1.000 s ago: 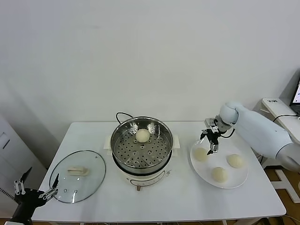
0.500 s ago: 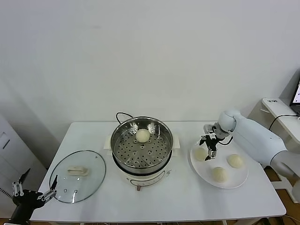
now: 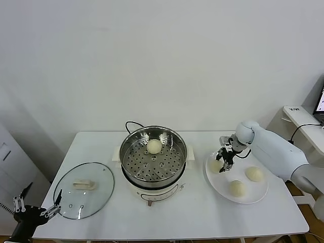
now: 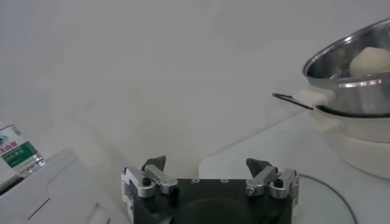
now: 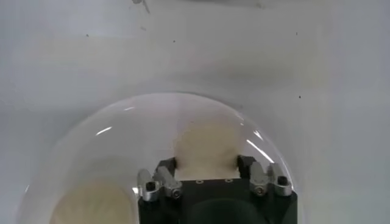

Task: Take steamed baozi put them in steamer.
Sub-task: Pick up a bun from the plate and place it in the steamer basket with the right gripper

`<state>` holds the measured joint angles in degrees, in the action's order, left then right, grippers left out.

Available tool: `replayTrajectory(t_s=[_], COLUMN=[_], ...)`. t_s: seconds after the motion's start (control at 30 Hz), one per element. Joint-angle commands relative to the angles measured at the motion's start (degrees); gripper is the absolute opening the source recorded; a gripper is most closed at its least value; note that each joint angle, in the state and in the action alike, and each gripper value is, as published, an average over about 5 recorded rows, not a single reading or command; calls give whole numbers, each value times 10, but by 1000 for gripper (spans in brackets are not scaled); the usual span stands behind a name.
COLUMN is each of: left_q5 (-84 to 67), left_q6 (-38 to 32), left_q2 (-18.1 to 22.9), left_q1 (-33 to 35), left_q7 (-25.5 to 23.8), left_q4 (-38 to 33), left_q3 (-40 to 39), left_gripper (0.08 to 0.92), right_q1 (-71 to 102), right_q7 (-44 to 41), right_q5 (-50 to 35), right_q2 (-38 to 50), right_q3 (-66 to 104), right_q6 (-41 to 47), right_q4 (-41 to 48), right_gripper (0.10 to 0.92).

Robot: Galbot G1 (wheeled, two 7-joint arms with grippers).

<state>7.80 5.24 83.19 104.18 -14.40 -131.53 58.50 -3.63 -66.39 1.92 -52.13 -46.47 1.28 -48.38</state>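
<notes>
One bun (image 3: 154, 146) is already sitting in the steamer (image 3: 153, 158), toward the back of the basket, so a quarter of the job looks done. Three buns are still waiting on the plate (image 3: 255, 191) at the right end of the counter (image 3: 192, 212).

The right hand (image 3: 220, 165) is reaching down over the bun (image 3: 216, 165) nearest the steamer, its fingers closing on either side of it; in the right wrist view that bun (image 5: 207, 146) is sitting between the fingertips, though I cannot tell whether the grip is firm yet.

The left hand (image 3: 36, 206) is idling off the front left corner of the counter, fingers spread apart and holding nothing, beside the glass lid (image 3: 83, 190).
</notes>
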Motion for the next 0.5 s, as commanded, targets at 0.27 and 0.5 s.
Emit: replayTrajectory(t_s=[0.27, 0.5], left_q5=[3, 2], left_q6=[3, 2], left_q2=[5, 8], left_q1=[-10, -15], left_q7=[0, 0], left_q4=[-1, -4], left_q3=[-3, -3], left_gripper=[823, 823], right_q1=[-256, -404], right_q7=[-34, -53], right_q5=[-240, -398], right_q2=[0, -59], right_q3=[-211, -307], right_q6=[10, 62], right_q4=[-46, -56], right_gripper=[492, 492])
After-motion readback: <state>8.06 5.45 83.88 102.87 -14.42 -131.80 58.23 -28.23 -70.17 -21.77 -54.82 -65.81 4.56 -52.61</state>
